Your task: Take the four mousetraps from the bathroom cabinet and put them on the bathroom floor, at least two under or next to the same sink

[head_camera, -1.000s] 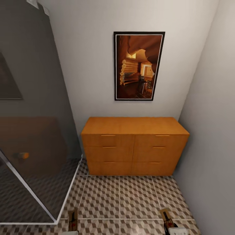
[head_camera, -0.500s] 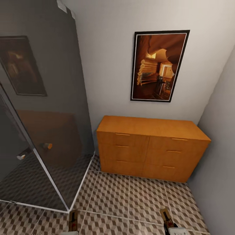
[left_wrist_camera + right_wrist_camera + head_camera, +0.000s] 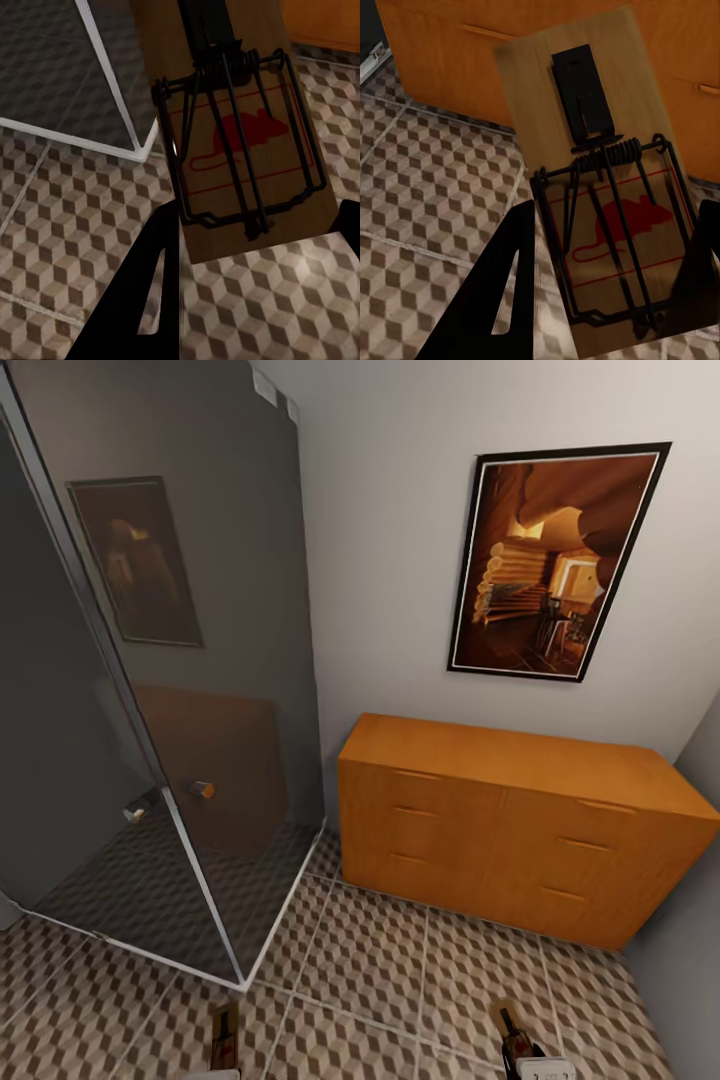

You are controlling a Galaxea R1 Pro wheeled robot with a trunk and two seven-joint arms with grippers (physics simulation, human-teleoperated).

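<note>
Left gripper [image 3: 247,247] clamped on a mousetrap [image 3: 232,127], held above the bathroom floor [image 3: 67,225] near the glass shower stall [image 3: 150,690] corner. Right gripper [image 3: 611,296] pinched a second mousetrap [image 3: 600,187], held over tiles just in front of the cabinet [image 3: 520,820]. Cabinet stood far right against the wall, drawers shut, under a framed picture [image 3: 555,560].

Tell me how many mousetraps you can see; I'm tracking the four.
2. One mousetrap sits between the left gripper's fingers, one in the right gripper. Others may be hidden in the closed cabinet.
</note>
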